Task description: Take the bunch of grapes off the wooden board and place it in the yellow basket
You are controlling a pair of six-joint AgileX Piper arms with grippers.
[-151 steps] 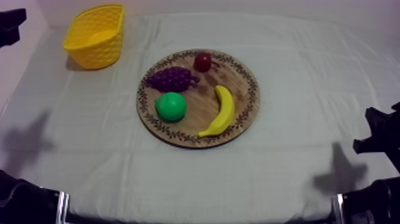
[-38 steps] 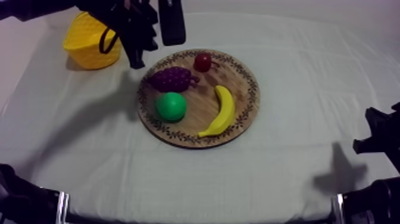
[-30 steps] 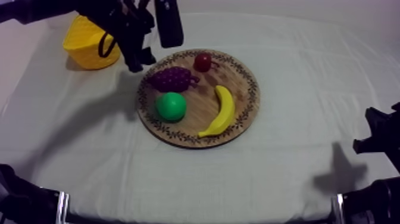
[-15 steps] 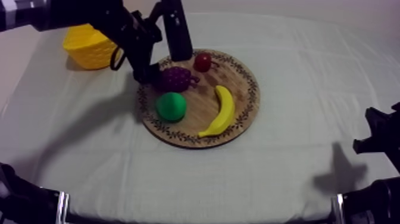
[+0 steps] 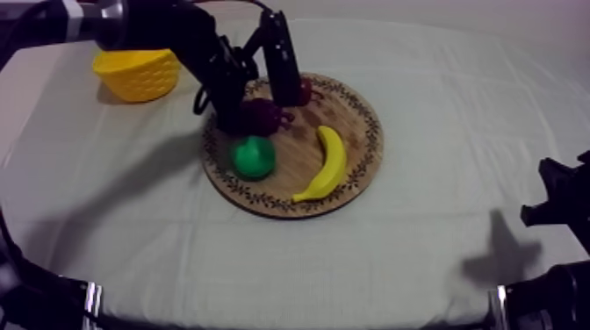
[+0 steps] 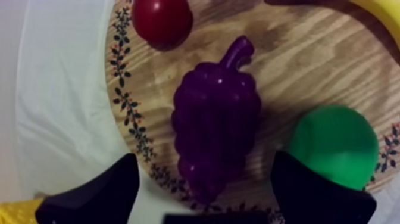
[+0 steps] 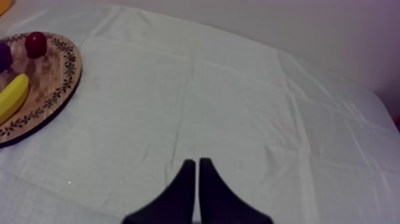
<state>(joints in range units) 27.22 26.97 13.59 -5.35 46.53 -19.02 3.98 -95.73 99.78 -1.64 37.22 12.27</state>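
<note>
L end effector (image 6: 205,162) sat open, jaws straddling the bunch of grapes (image 6: 217,128), which lay on the wooden board (image 6: 309,53) beside the pear (image 6: 333,146), prob pre-grasp alignment across its width; R end effector (image 7: 196,179) clenched empty, parked.

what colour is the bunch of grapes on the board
The bunch of grapes is dark purple; best seen in the left wrist view.

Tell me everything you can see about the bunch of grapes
The bunch of grapes is dark purple and glossy like plastic, one lumpy moulded piece with a short curved stem. It lies flat on the wooden board near the patterned rim, stem end nearest the small red fruit. The open left gripper straddles it, fingers not touching.
</note>
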